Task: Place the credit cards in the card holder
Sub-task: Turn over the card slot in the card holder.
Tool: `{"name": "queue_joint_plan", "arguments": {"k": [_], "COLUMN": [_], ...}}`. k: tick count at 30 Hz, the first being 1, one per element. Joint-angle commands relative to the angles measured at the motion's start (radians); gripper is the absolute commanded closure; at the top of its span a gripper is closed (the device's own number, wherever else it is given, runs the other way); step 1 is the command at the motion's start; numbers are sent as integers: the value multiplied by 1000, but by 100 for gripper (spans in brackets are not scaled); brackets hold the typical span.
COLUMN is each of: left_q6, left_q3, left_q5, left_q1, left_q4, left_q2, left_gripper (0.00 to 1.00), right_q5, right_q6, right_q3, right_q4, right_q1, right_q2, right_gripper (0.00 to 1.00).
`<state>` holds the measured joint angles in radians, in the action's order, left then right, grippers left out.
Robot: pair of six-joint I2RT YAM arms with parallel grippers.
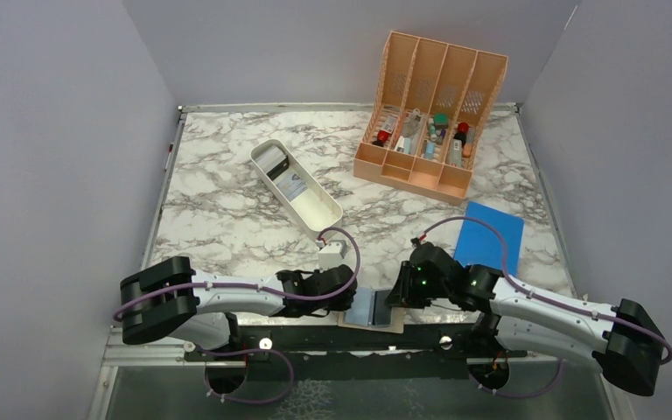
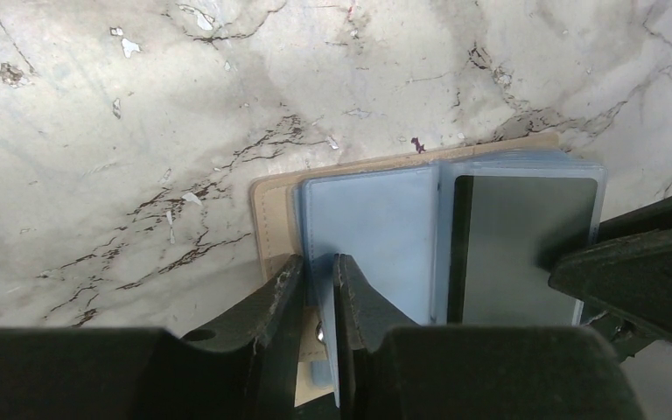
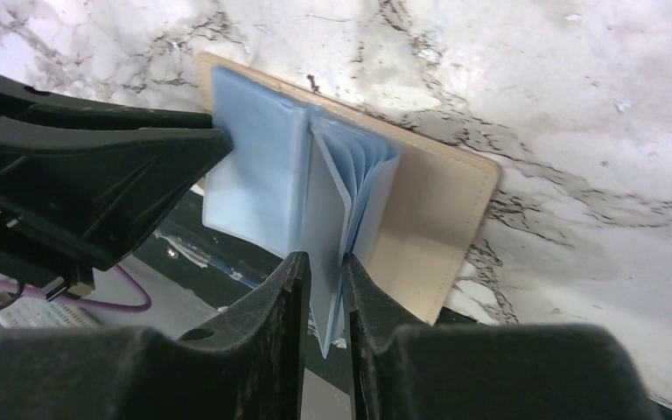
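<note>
The card holder (image 1: 372, 308) lies open at the table's near edge, tan cover down and blue-grey pockets up. My left gripper (image 1: 347, 297) is shut on its left pocket leaf (image 2: 367, 227), with the fingertips (image 2: 350, 280) pinching the leaf's left edge. My right gripper (image 3: 325, 262) is shut on a fanned bundle of pocket leaves (image 3: 354, 175) on the right side. A dark credit card (image 2: 521, 249) sits inside a clear right-hand pocket. Two more credit cards, one dark (image 1: 271, 162) and one pale bluish (image 1: 290, 185), lie in the white tray.
A long white tray (image 1: 319, 210) lies diagonally at mid-table. A peach slotted organizer (image 1: 433, 105) with small items stands at the back right. A flat bright-blue rectangle (image 1: 490, 234) lies beside my right arm. The card holder overhangs the table's near edge.
</note>
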<state>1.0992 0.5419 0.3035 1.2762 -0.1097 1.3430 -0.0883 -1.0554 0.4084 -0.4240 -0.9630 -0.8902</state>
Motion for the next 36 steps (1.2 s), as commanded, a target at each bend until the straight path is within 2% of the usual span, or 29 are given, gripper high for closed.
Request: {"name": "queue_joint_plan", "arguments": {"k": [1,11,17,36], "left_q6": [9,16,16,25], "left_q3": [1,-8,-10,-12], "left_q5": [-18,-19,-19,-8], "left_q1": [-1,-1,-1,-1], "left_q4": [1,7,10,-14], "left_q2": [16,3,3,-44], "left_gripper": [78,77,77,77], "right_q5": [-39,-102,-147,-143], "right_q6": [6,17,53,77], "right_q3": [1,-19,-24,-31], "right_q4": [68,186,293,353], "right_q1": [-8,-7,-8,-8], "right_q2": [-4,-59,-71,-122], "right_gripper": [73,71,61,55]}}
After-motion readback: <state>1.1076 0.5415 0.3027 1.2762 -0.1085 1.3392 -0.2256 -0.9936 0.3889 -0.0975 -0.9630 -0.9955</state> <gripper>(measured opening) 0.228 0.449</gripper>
